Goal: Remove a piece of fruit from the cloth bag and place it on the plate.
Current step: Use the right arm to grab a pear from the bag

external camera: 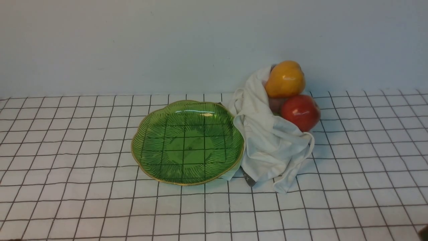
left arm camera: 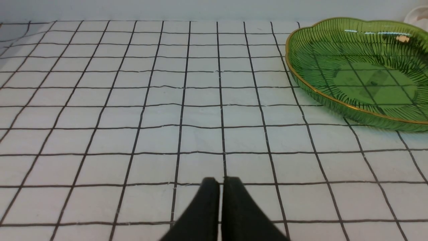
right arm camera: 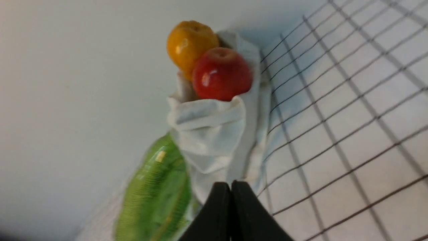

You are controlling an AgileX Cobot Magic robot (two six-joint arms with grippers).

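Possibly, the right claw (right arm camera: pixel 230 192), clenched on nothing, could knock the red apple (right arm camera: pixel 222 74) ahead while reaching the orange-yellow pear (right arm camera: pixel 189 45) beyond.

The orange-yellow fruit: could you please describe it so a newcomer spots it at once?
Right of the green plate lies a white cloth bag. At its far end sits the glossy orange-yellow fruit, farther back than the red apple.
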